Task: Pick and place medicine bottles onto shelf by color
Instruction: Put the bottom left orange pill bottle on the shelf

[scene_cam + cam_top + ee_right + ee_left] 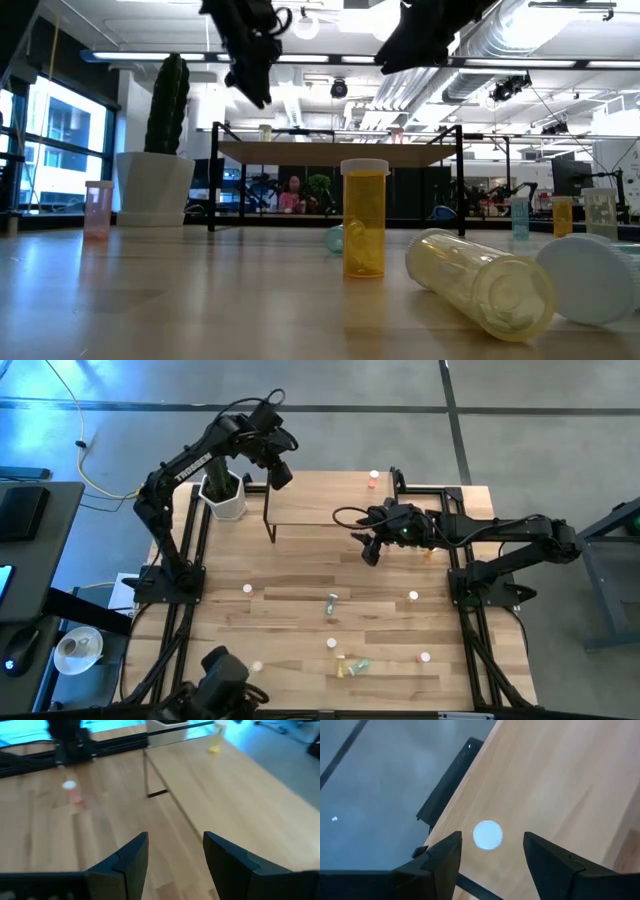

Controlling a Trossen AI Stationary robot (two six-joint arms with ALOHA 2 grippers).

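Observation:
The shelf (330,510) is a light-wood board on black legs at the table's far middle. My left gripper (280,472) hangs open above its far left corner. A bottle's white cap (487,835) shows below and between the fingers, untouched. This yellow bottle (215,744) stands upright on the shelf. An orange-red bottle (374,478) stands at the shelf's far edge. My right gripper (368,548) is open and empty, above the shelf's near edge (176,836). Several bottles stand or lie on the table, among them a yellow upright one (364,218) and a yellow lying one (480,280).
A white cactus pot (222,495) stands just left of the shelf, close under my left arm. Loose bottles are scattered over the table's near half (332,644), one pink at the left (72,790). Black frame rails (190,560) run along both table sides.

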